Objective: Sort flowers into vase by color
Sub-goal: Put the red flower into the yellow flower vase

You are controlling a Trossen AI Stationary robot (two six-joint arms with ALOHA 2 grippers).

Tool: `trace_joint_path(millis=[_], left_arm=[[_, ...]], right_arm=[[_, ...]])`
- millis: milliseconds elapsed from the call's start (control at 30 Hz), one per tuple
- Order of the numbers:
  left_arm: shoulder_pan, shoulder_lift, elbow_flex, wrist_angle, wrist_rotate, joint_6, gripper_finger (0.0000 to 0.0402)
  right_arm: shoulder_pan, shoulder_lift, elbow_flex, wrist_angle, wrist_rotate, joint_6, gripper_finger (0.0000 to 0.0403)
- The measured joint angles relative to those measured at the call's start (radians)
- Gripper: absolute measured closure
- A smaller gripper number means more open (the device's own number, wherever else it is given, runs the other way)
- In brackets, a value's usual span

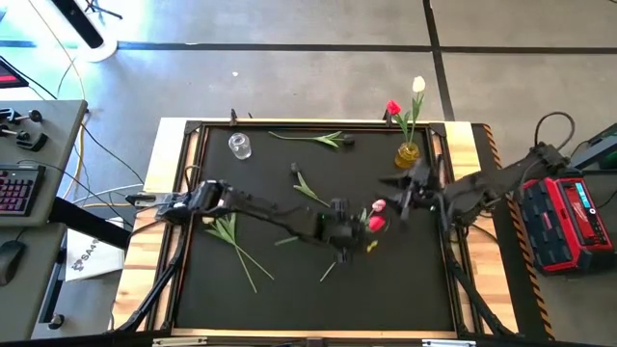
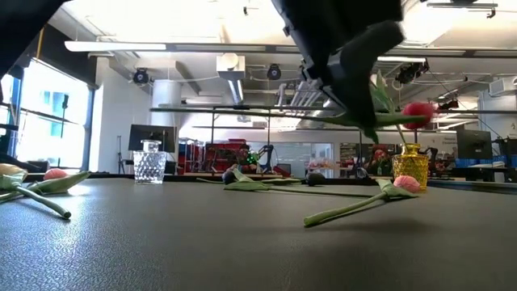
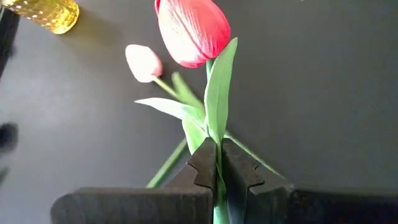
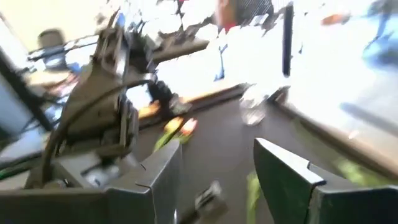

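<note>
Bright overhead light, blown-out windows, heavy motion blur in right wrist view.

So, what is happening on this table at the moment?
The left gripper is shut on the stem of a red tulip and holds it above the black mat, beside a pink tulip lying on it. The right gripper is open and empty, close by, near the yellow vase, which already holds a red and a white flower. The clear vase is empty. Other tulips lie scattered on the table.

Red tulip [image 3: 193,31] lifted off mat, pink tulip [image 3: 143,63] lying beneath, others scattered
</note>
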Motion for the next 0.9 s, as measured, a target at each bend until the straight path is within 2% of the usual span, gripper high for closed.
trace_joint_path(millis=[200,400,567,700,800,900], left_arm=[[0.11,-0.068,-0.019,-0.022,0.086,0.115,0.0401],[0.238,-0.211,-0.176,0.032,0.224,0.208,0.0401],[0.359,-0.381,-0.464,0.338,0.392,0.213,0.0401],[0.421,-0.494,-0.702,0.623,0.469,0.186,0.0401],[0.446,-0.547,-0.838,0.819,0.497,0.184,0.0401],[0.462,-0.565,-0.927,0.991,0.527,0.193,0.0401]], right_arm=[[-0.083,-0.108,0.0,0.037,0.078,-0.125,0.0214],[-0.154,-0.161,0.0,-0.005,0.078,-0.129,0.0214],[-0.199,-0.139,0.0,-0.078,0.078,-0.099,0.0214],[-0.225,-0.084,-0.007,-0.186,0.072,-0.006,0.0214],[-0.23,-0.043,-0.074,-0.215,0.098,0.116,0.0214],[-0.239,-0.023,-0.194,-0.137,0.152,0.234,0.0214]])
